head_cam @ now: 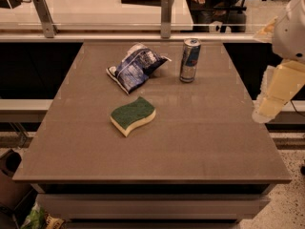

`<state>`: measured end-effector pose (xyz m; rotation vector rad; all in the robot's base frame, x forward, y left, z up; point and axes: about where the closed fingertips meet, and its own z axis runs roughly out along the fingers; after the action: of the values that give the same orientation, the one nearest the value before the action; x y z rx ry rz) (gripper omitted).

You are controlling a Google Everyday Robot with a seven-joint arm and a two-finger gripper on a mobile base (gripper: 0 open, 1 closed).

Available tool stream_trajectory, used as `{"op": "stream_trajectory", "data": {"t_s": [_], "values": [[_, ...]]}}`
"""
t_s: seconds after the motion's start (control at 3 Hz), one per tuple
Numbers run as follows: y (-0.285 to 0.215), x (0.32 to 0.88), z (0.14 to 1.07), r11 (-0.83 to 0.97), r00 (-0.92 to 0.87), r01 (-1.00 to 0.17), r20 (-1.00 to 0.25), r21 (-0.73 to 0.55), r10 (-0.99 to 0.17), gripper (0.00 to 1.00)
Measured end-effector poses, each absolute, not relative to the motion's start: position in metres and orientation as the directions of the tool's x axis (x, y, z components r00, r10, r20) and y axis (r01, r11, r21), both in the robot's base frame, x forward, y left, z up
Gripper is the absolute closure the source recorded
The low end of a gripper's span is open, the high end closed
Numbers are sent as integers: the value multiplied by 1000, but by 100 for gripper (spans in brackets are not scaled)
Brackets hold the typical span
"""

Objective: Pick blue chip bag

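My gripper (278, 93) hangs off right edge of surface (200, 151); open or closed, cannot tell. Target blue chip bag (136, 67) far-left of me, well apart, past can (189, 60); long axis diagonal, near-left to far-right.

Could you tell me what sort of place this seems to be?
Probably a robotics lab or office workspace: a brown table holds a crumpled dark-blue foil chip bag and a blue-and-silver drink can, with a white counter behind. The cream gripper hangs beyond the table's right edge.
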<state>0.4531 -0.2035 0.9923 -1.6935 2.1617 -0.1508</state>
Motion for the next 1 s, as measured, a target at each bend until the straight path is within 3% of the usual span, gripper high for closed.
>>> {"op": "stream_trajectory", "data": {"t_s": [1.0], "values": [[-103,542,971,180,-60,-905,-302,-385,-951,0]]}}
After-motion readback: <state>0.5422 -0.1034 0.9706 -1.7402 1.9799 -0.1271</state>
